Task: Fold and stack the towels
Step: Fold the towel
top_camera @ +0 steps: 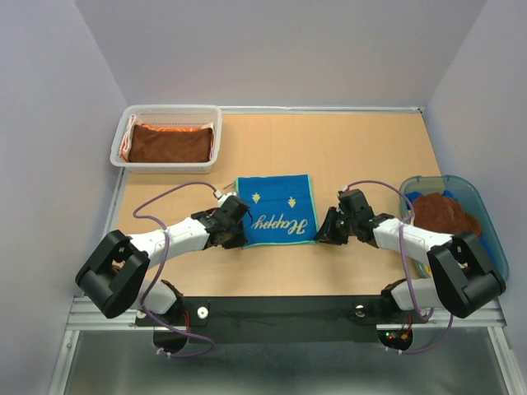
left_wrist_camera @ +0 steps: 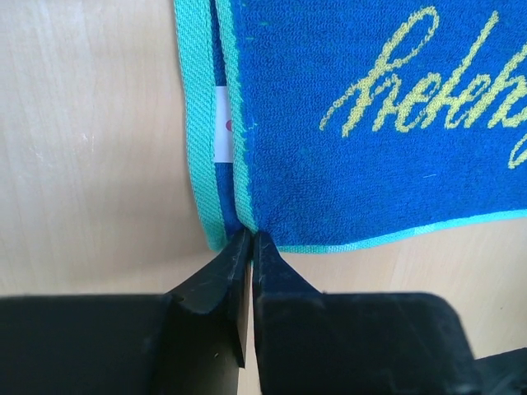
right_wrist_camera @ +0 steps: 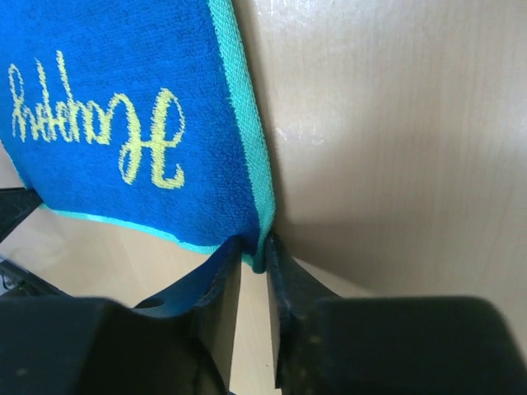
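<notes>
A blue towel (top_camera: 276, 206) with a teal border and yellow "Happy" lettering lies flat in the middle of the table. My left gripper (top_camera: 239, 234) is at its near left corner. In the left wrist view the jaws (left_wrist_camera: 250, 234) are pinched shut on the corner of the towel (left_wrist_camera: 370, 123), where two layers and a white label (left_wrist_camera: 221, 123) show. My right gripper (top_camera: 324, 233) is at the near right corner. In the right wrist view its jaws (right_wrist_camera: 254, 247) are closing on the teal corner of the towel (right_wrist_camera: 123, 107).
A white mesh basket (top_camera: 169, 109) at the back left holds a folded dark brown towel (top_camera: 169, 144) on top of an orange one (top_camera: 165, 126). A translucent blue-green tub (top_camera: 486, 214) at the right edge holds a crumpled brown towel (top_camera: 445, 212).
</notes>
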Controlling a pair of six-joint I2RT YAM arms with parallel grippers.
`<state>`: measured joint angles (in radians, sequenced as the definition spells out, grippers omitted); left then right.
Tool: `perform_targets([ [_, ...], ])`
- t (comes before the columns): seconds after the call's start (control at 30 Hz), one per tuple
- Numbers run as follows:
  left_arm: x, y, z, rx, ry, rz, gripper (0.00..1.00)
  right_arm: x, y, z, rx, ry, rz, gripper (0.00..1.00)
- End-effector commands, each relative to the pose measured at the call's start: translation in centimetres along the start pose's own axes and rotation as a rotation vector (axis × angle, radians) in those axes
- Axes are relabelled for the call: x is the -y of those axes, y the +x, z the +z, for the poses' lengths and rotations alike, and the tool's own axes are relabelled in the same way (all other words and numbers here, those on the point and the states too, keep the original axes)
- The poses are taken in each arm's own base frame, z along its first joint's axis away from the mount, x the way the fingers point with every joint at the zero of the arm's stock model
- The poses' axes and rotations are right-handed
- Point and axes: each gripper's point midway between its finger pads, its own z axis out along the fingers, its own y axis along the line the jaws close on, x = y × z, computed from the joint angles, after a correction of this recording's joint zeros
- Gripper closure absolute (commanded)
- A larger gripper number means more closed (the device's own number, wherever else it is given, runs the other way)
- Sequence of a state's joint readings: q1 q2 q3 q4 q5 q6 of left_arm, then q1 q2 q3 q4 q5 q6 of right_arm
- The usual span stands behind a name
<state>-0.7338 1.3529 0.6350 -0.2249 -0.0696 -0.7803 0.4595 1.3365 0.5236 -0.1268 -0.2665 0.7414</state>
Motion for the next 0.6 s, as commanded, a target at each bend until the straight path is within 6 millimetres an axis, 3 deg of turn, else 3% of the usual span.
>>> perform_targets([
  [0.0, 1.1, -1.5, -1.2, 0.047, 0.016, -0.009, 0.90, 0.6, -0.1, -0.3, 0.031, 0.024, -0.007, 0.78],
  [0.33, 2.0, -2.6, -2.3, 0.071, 0.036, -0.010, 0.99, -0.7, -1.3, -1.2, 0.078, -0.011, -0.027, 0.99],
  [0.57, 1.4, -5.0, -2.9, 0.119, -0.036, 0.019, 1.00, -2.8, -3.4, -2.3, 0.136, -0.048, -0.041, 0.99],
])
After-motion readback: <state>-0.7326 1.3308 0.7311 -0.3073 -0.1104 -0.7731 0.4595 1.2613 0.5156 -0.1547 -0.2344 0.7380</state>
